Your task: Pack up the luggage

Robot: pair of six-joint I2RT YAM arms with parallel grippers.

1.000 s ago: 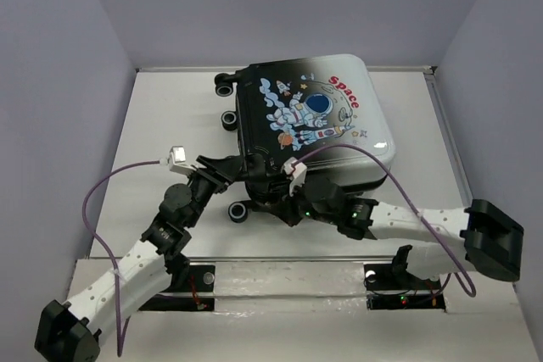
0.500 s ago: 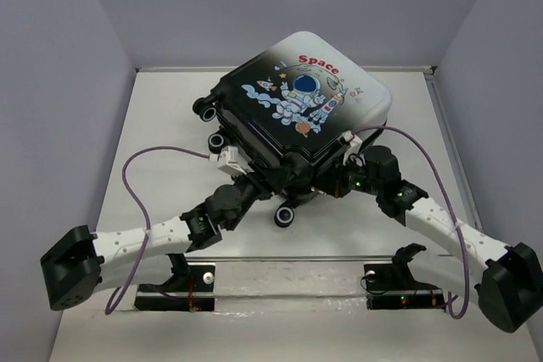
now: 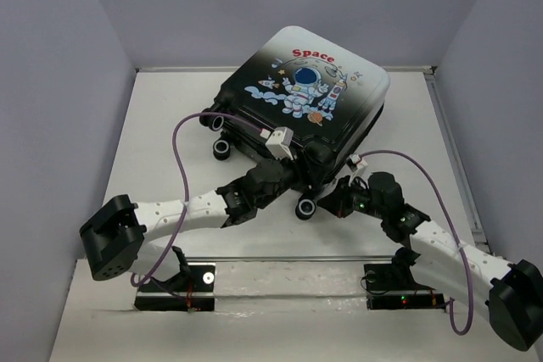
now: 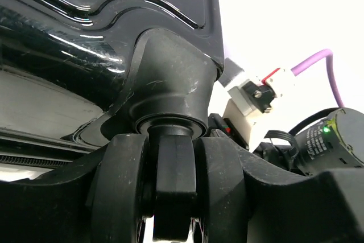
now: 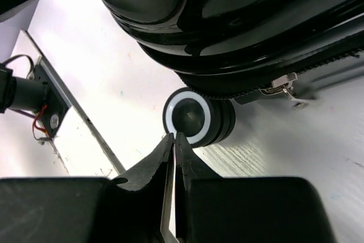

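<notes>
White table, one case, two arms at its wheeled edge

Lilac walls (image 3: 68, 48) close in one white table (image 3: 157, 125). One case (image 3: 314, 103) lies on it, well back and about midway across. It is zipped shut with the astronaut print up, and it sits askew so that its wheeled edge faces my near left.

I have two arms out, the left gripper higher than the right. My left arm (image 3: 191, 207) runs from the left front corner rightwards along the near side to the case's near corner. My right arm (image 3: 441, 239) stretches from the right front corner leftwards, its wrist just beside that same corner. Two purple cables arch over them, one per arm: one (image 3: 182, 146) on the left, one (image 3: 411, 163) on the right.

I count four wheels. Three show from above: a pair (image 3: 222, 149) at the far end of the edge, and a ringed wheel (image 3: 305, 208) on the table at the near end. The fourth wheel (image 4: 122, 186) fills my left wrist view.

My left gripper (image 4: 173, 203) stands partly spread, one finger lying against each side of the fourth wheel, so I have that wheel in my hold. My right gripper (image 5: 173, 140) is pressed fully together with nothing between its fingers. Its tips point at the ringed wheel from just beside it, and I cannot tell whether they touch.

One metal zip pull (image 5: 282, 86) hangs at the zip line, above the table.
</notes>
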